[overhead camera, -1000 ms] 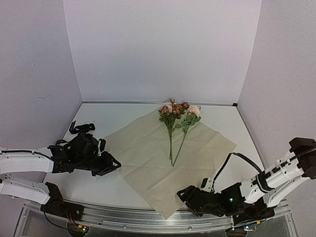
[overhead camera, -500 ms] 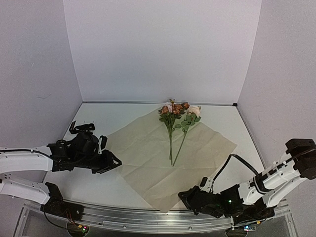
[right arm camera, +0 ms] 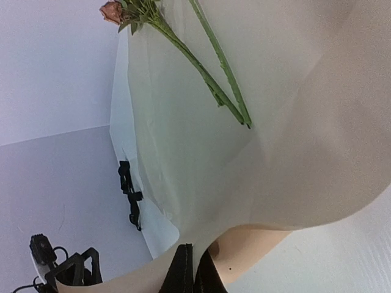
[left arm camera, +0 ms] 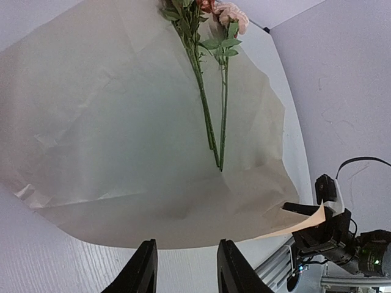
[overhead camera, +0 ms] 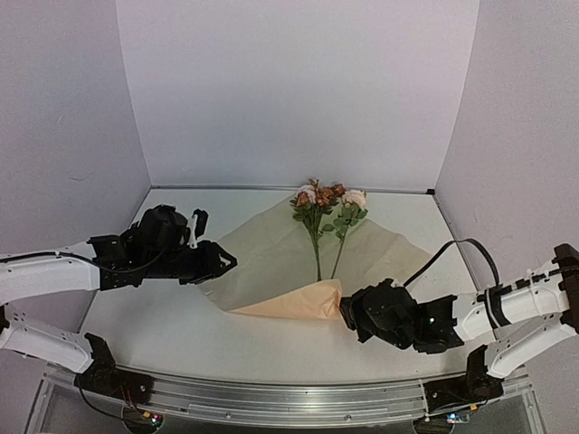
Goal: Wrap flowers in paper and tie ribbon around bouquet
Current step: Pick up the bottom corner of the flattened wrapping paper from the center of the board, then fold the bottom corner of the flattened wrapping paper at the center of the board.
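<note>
The tan paper (overhead camera: 271, 262) lies on the white table with the flowers (overhead camera: 326, 203) on it, blooms toward the back wall. My right gripper (overhead camera: 348, 312) is shut on the paper's near corner and holds it up, folded over, so the orange-tan underside shows. In the right wrist view the fingertips (right arm camera: 195, 268) pinch the paper's edge (right arm camera: 293, 152), with the green stems (right arm camera: 211, 76) beyond. My left gripper (overhead camera: 226, 262) hovers open at the paper's left edge; nothing is between its fingers (left arm camera: 186, 268). The black ribbon (right arm camera: 129, 198) lies on the table to the left of the paper.
White walls close in the table at the back and on both sides. A metal rail (overhead camera: 271, 398) runs along the near edge. The right arm's black cable (overhead camera: 457, 253) loops above the table on the right.
My right gripper shut on the paper's near corner, then lifted it up and back toward the stems. My left arm swung right and back, to the paper's left edge.
</note>
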You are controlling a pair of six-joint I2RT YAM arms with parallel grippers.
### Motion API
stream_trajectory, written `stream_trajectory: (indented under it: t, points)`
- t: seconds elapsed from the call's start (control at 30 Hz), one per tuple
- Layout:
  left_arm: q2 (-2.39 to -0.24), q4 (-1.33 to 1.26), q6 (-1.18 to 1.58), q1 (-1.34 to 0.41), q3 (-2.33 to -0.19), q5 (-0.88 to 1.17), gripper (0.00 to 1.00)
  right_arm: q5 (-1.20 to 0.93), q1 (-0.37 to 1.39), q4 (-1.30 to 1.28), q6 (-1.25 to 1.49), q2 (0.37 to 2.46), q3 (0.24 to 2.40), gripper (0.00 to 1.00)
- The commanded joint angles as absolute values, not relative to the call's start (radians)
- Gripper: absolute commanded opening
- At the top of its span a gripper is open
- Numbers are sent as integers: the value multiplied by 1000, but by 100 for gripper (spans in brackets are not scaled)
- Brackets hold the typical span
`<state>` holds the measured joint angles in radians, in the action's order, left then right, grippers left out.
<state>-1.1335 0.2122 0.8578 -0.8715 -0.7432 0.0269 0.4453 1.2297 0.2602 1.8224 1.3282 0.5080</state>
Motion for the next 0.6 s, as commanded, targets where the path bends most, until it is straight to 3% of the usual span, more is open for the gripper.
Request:
stream_trajectory:
  t: [0.0, 0.23, 0.57]
  points:
    - [-1214, 231, 764, -867, -886, -36, 36, 323, 1071, 243, 1711, 1373, 606, 0]
    - [-1330, 222, 712, -809, -989, 51, 37, 128, 874, 247, 1646, 1528, 825, 0]
    - [-1480, 173, 606, -747, -1057, 297, 37, 22, 736, 245, 1657, 1713, 944, 0]
